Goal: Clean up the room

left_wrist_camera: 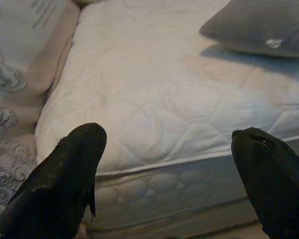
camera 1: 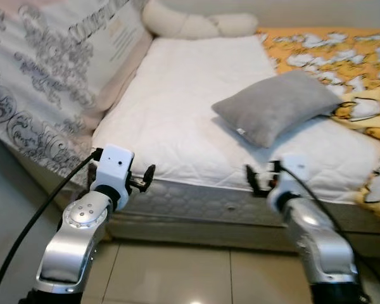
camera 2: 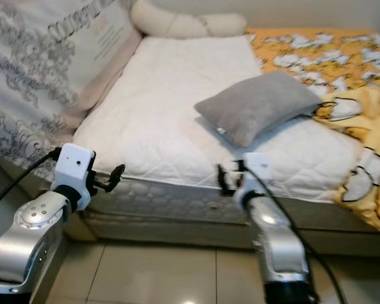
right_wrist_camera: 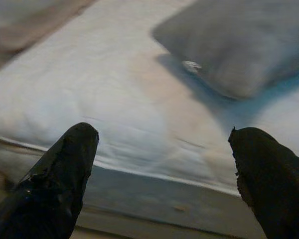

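Grey pillow (camera 1: 275, 104): your likely target; it lies on the bare white mattress (camera 1: 177, 107), at about 1 o'clock from the right tool and well apart from it.
Handling: you can expect it to be light, soft and floppy; it will sag and fold rather than hold its shape, and nothing about it is fragile.
Where to grip: take the near corner, beside the small white tag (right_wrist_camera: 192, 65), or pinch deep into the edge so the fabric does not slide out.
Look: plain grey cloth, roughly square, plump, lying askew across the mattress, its far side touching the yellow patterned blanket (camera 1: 342, 54) at 2 o'clock.
Left tool (camera 1: 144, 178): released, fingers spread, holding nothing, hovering at the mattress's near edge.
Right tool (camera 1: 256, 180): released too, empty, also at the near edge.
Other bedding: cream bolster (camera 1: 196, 24) at 12 o'clock; patterned cover (camera 1: 44, 69) at 10 o'clock.
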{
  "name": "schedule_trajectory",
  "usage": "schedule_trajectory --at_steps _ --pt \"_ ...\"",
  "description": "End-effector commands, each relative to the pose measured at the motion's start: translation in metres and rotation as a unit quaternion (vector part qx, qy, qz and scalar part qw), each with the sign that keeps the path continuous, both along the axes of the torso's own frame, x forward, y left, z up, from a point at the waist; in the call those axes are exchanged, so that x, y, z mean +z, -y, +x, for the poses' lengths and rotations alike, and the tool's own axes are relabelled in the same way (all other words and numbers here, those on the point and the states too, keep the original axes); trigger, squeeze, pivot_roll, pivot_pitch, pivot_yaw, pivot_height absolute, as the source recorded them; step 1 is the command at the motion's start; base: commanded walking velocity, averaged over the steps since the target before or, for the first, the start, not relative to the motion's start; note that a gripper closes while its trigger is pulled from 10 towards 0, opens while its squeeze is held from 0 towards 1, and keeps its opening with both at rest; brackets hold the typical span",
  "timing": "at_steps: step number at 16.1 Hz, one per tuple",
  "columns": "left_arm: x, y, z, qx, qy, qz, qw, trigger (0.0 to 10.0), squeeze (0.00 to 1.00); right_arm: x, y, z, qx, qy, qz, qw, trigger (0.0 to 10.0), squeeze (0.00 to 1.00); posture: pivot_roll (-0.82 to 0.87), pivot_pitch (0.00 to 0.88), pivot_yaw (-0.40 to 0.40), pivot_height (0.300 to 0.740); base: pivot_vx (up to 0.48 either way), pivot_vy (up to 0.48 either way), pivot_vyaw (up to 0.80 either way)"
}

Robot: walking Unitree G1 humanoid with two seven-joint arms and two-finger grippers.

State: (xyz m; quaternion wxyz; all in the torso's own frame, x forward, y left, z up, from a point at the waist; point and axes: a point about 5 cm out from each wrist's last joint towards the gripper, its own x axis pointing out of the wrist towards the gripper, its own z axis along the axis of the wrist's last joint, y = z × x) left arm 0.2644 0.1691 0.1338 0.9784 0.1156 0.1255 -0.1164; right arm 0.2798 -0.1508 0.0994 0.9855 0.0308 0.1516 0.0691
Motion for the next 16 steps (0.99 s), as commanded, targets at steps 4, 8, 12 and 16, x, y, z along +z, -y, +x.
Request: schedule_trajectory --at_steps 4,8,12,16 --pt "0.0018 -0.0018 0.0021 0.005 0.004 0.004 1.0 10.0 0.0 0.0031 0.0044 0.0028 -0.007 0.009 -0.009 1.0 10.0 0.0 -0.05 0.0 0.056 0.74 0.249 0.0 0.0" --pt "0.0012 -0.0016 0.0019 0.005 0.003 0.002 1.0 10.0 0.0 0.002 0.0041 0.0027 -0.009 0.005 -0.006 1.0 10.0 0.0 -0.05 0.0 0.054 0.74 0.253 0.0 -0.6" --pt "0.001 -0.0015 0.002 0.005 0.003 0.002 1.0 10.0 0.0 0.0017 0.0043 0.003 -0.009 0.005 -0.007 1.0 10.0 0.0 -0.05 0.0 0.055 0.74 0.288 0.0 -0.8" --pt "0.0008 -0.0004 0.0023 0.003 0.003 0.002 1.0 10.0 0.0 0.0016 0.0046 0.0033 -0.009 0.006 -0.01 1.0 10.0 0.0 -0.05 0.0 0.055 0.74 0.296 0.0 -0.71"
